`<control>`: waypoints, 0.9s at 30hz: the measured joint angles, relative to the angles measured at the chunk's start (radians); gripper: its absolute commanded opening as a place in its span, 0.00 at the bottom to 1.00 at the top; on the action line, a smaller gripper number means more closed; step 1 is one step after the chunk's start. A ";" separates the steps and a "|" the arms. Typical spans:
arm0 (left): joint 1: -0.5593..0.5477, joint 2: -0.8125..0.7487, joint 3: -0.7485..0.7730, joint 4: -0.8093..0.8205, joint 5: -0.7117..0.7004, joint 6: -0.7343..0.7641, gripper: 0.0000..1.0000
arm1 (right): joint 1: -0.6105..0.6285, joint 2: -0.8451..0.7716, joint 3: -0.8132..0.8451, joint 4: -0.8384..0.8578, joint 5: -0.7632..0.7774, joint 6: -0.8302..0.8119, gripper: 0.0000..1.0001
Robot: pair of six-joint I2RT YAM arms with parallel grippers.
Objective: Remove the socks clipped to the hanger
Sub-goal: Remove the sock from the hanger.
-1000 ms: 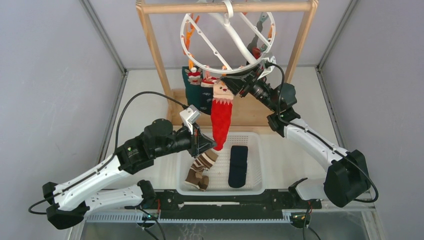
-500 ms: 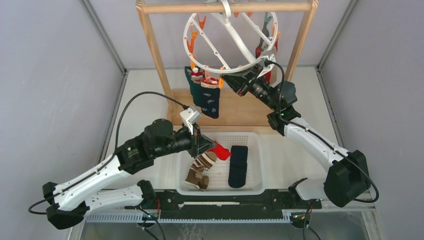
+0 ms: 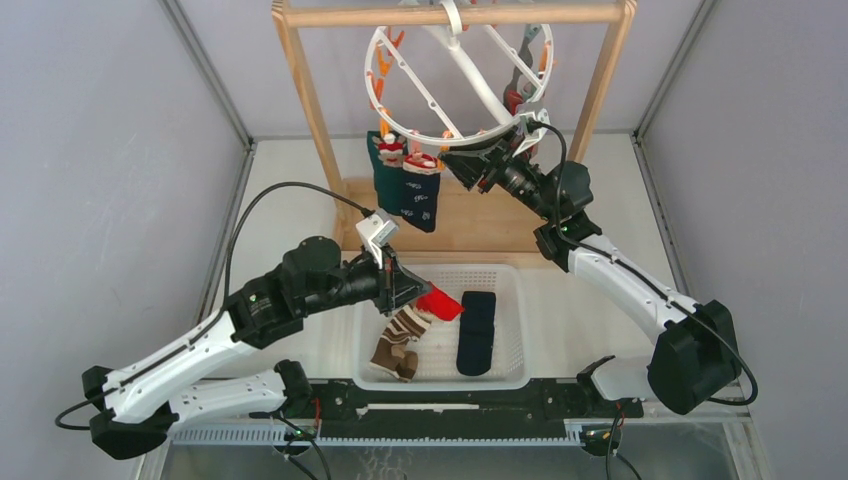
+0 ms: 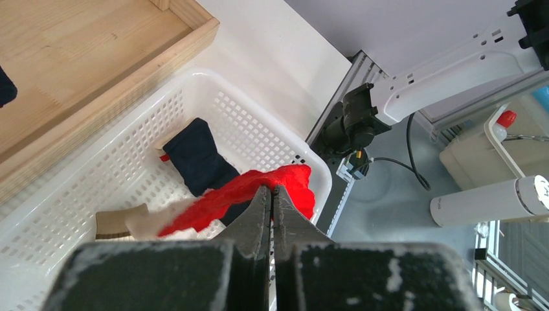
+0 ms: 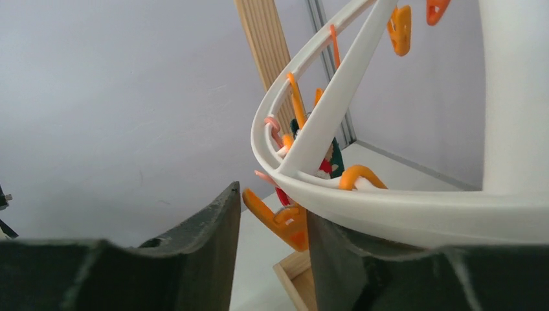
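**Left end effector** (image 4: 272, 193): the fingers are pressing together and pinching the red sock (image 4: 249, 191) by a fold. The cloth is trailing out from the fingertips on both sides, above the white basket (image 4: 213, 97).

**Basket contents:** a brown-and-cream striped sock (image 3: 402, 338) is lying just under the left end effector, on the side towards its arm. A dark sock (image 3: 476, 330) is lying flat just past the fingertips. The basket is sitting on the counter (image 3: 290, 170).

**Right end effector** (image 5: 272, 207): it is reaching up against the lower rim of the hanger (image 5: 388, 207). One finger is standing on each side of an orange clip (image 5: 285, 227). The clip is filling the gap, and I cannot tell whether the fingers are squeezing it or only bracketing it.

**Hanger:** it is hanging tilted by its hook from the wooden rack (image 3: 310, 100).

**Clipped socks:** a dark green sock (image 3: 385, 185) and a navy sock (image 3: 421, 200) are dangling from the rim. They are hanging just beside the right end effector's tips, and well above and beyond the left end effector.
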 measured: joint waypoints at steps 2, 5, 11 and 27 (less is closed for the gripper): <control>0.000 -0.003 0.000 0.000 0.000 0.000 0.00 | 0.000 0.000 0.000 -0.010 0.001 -0.001 0.56; 0.000 -0.008 0.000 0.000 0.000 0.000 0.00 | 0.000 0.000 0.000 -0.029 0.010 -0.001 0.60; 0.000 -0.012 0.000 0.000 0.000 -0.001 0.00 | 0.000 -0.003 0.000 -0.051 0.030 -0.005 0.66; 0.000 -0.008 0.000 -0.002 -0.037 0.000 0.00 | -0.008 -0.296 -0.292 -0.177 0.162 -0.018 0.86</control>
